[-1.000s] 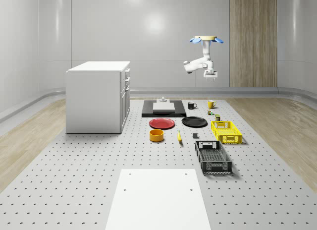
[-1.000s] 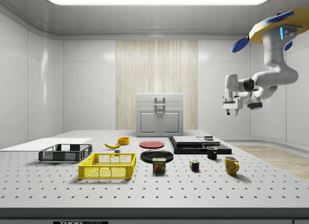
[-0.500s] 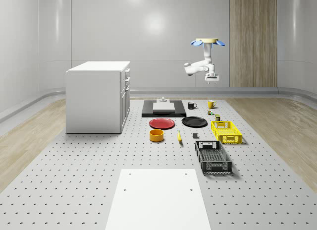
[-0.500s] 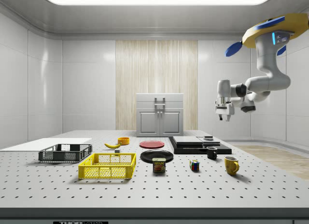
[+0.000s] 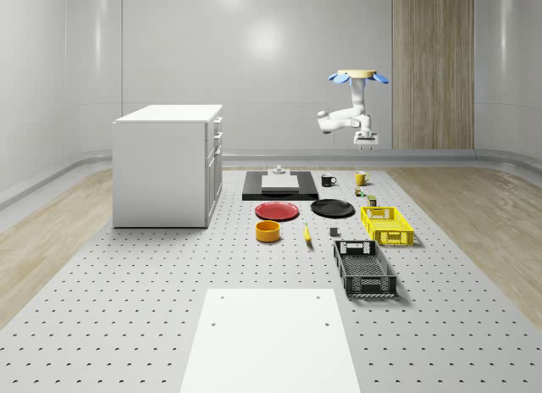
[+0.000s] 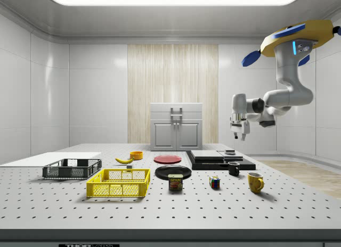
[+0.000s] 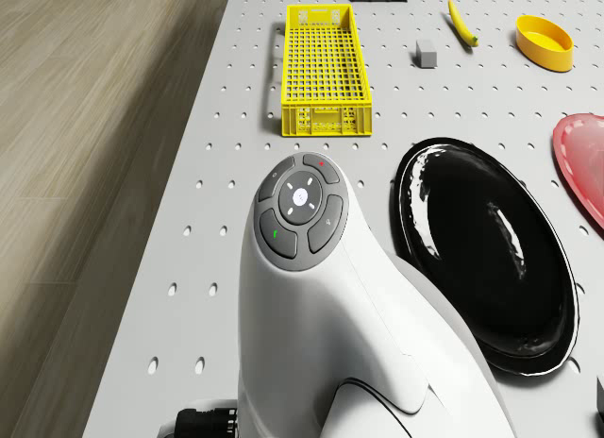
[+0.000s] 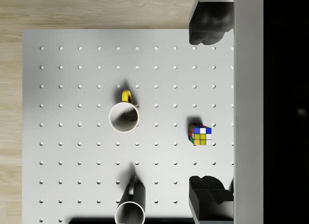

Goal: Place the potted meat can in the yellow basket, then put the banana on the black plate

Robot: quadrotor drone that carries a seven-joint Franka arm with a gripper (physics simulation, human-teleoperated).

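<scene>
The potted meat can [image 6: 176, 182] [image 5: 372, 201] stands on the table between the yellow basket [image 6: 119, 182] [image 5: 387, 224] [image 7: 321, 70] and a Rubik's cube [image 6: 214, 182]. The banana [image 5: 306, 234] [image 6: 124, 160] [image 7: 461, 25] lies on the table, apart from the black plate [image 5: 332, 208] [image 6: 173, 172] [image 7: 481, 249]. The drone [image 5: 356, 74] [image 6: 298, 36] hovers high over the table's far end. My gripper [image 6: 237, 134] [image 5: 364, 141] [image 8: 206, 110] hangs open and empty, pointing down well above the mugs and the cube [image 8: 200, 135].
A yellow mug [image 8: 124, 117] [image 6: 255, 181] and a black mug [image 8: 130, 212] [image 6: 234, 168] stand below the gripper. Also on the table are a red plate [image 5: 277, 210], a yellow bowl [image 5: 268, 230], a black basket [image 5: 364, 268], a dark slab [image 5: 280, 185] and a white cabinet [image 5: 168, 163].
The drone and arm have shifted toward the side view's left and nearer in the whole-scene view. The gripper hangs slightly lower. The table objects have not moved.
</scene>
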